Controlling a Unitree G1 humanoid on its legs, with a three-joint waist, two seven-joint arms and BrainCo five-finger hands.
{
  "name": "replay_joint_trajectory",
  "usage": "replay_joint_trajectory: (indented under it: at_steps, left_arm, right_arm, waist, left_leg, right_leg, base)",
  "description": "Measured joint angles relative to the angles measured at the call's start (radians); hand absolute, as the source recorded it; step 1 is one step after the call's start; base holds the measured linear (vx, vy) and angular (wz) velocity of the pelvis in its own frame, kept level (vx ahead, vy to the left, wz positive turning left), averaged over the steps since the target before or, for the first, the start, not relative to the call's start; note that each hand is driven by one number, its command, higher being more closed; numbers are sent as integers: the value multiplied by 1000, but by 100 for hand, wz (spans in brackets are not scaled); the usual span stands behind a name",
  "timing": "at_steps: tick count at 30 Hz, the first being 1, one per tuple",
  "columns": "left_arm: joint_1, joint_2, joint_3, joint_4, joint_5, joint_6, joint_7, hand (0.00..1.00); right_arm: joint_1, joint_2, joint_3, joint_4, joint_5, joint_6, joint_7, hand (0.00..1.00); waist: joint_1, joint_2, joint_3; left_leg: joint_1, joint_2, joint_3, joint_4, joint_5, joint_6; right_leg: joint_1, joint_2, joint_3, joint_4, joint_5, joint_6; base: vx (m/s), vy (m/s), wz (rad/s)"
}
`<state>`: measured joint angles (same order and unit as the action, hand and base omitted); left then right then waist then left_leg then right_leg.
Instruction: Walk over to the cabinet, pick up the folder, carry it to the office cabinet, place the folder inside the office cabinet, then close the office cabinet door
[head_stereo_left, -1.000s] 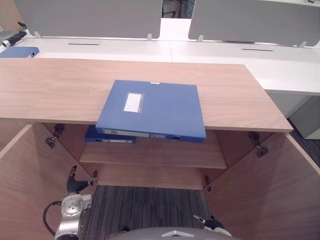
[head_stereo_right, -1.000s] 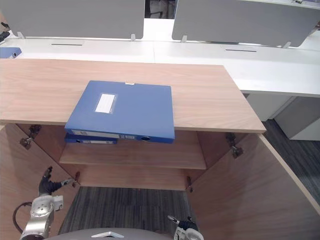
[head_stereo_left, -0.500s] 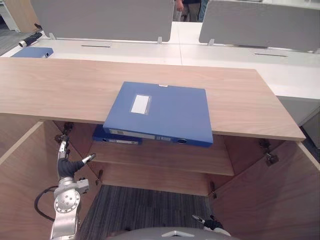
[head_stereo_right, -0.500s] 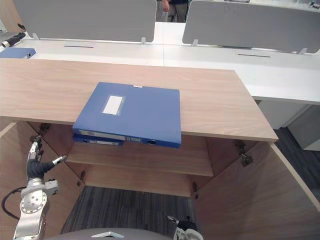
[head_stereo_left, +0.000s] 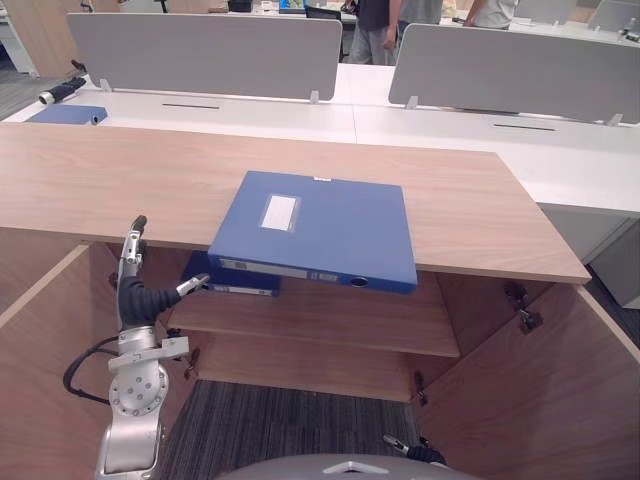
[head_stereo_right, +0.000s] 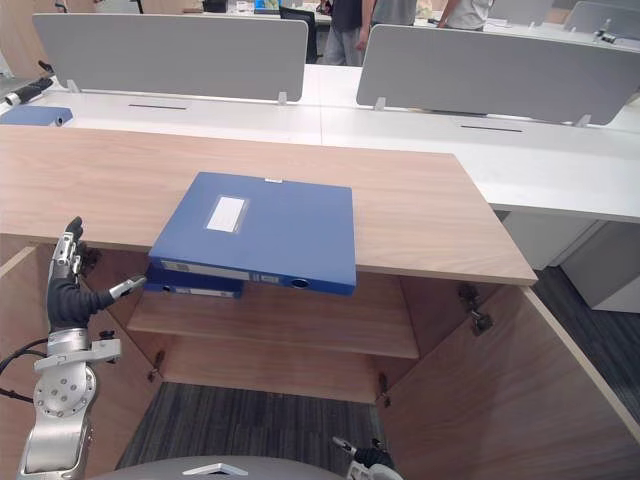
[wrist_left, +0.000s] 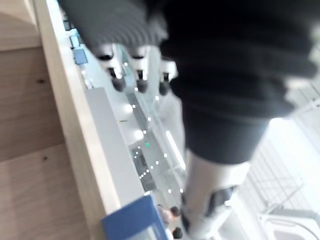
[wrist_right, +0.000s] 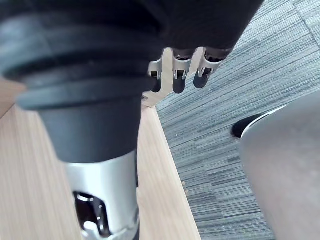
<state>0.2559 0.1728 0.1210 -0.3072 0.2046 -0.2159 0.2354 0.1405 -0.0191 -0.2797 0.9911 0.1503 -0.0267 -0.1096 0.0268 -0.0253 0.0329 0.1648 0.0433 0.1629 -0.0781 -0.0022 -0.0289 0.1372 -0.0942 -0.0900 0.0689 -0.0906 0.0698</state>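
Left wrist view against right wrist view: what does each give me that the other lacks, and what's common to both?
Left wrist view: the left hand, open and empty, with a corner of the blue folder past a wooden cabinet panel. Right wrist view: the right hand, open and empty, above grey carpet beside a cabinet door. Shared: cabinet wood, and a hand holding nothing.

No text is legible. The folder (head_stereo_left: 335, 235) on the cabinet (head_stereo_left: 100, 180) top carries a white label (head_stereo_left: 279, 210) on its cover, and no characters on it can be read. Its spine strip (head_stereo_left: 290, 270), at the cabinet's front edge, bears print too small to read.
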Motion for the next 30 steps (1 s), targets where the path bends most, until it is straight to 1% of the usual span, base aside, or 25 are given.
replay_joint_trajectory:
  at_steps: [2,4,8,11,16,18,21,26,27,28,30]
  left_arm:
    - [-2,27,-12,2,36,-1,0,0]
    - [-8,78,-22,7,90,0,1,0]
    - [-24,128,-46,7,155,-1,7,0]
    - [-42,162,-81,7,202,-1,20,0]
    - [-82,222,-146,7,304,-6,21,0]
    - [-89,239,-166,7,322,-6,21,0]
    - [-118,261,-200,7,348,-14,20,0]
    - [-146,300,-248,7,350,-32,16,0]
    - [-148,301,-257,7,349,-34,13,0]
    - [-148,303,-262,7,349,-35,11,0]
    - [-150,327,-287,7,349,-41,2,0]
  right_arm:
    - [-7,-5,0,9,0,2,0,0]
    - [-6,-8,1,9,0,2,0,0]
    - [-6,-13,1,9,0,2,0,0]
    - [-7,-23,2,15,0,2,-1,0]
    - [-3,-50,2,65,0,4,-2,0]
    - [-4,-52,1,78,0,4,-3,0]
    - [-4,-54,2,85,0,4,-3,0]
    - [-9,-63,2,86,0,4,-2,0]
    - [-9,-67,2,86,0,4,-2,0]
    - [-9,-70,2,86,0,4,-2,0]
    - [-8,-72,2,87,0,4,-2,0]
  waist:
    - [-2,3,-5]
    - [-4,8,-8]
    - [-7,11,-9]
    - [-15,11,-9]
    - [-31,11,-8]
    - [-39,12,-8]
    - [-46,12,-7]
    - [-57,12,0]
    - [-60,20,6]
    - [-62,16,6]
    - [-67,20,10]
  left_leg:
    - [7,0,1,0,0,0]
    - [17,1,2,0,1,1]
    - [25,0,1,-6,4,1]
    - [28,-1,0,-6,6,2]
    - [28,-2,-2,-6,7,2]
    - [28,-2,-2,-6,7,2]
    - [28,-3,-2,-4,6,2]
    - [29,-3,-2,-1,6,2]
    - [29,-3,-1,-1,6,2]
    - [29,-3,-1,-1,6,3]
    - [30,-3,-1,-1,6,3]
  right_leg:
    - [2,2,2,2,0,-1]
    - [3,3,3,7,-3,-6]
    - [6,3,2,7,-5,-9]
    - [11,3,2,-6,-6,-11]
    - [20,2,-1,-25,-2,-8]
    - [25,3,-1,-34,7,-1]
    - [34,4,-2,-55,17,0]
    - [36,5,-2,-62,20,-3]
    - [37,5,-1,-64,22,-3]
    - [38,5,-1,-65,23,-3]
    - [40,6,0,-70,26,-4]
  base:
    - [0,-9,-2]
    - [-48,-25,-2]
    - [-43,-16,0]
    - [-53,-19,1]
    - [-6,-3,0]
    - [0,0,0]
    - [0,0,0]
    - [0,0,0]
    - [0,0,0]
    - [-33,-14,-1]
    - [-36,-19,-1]
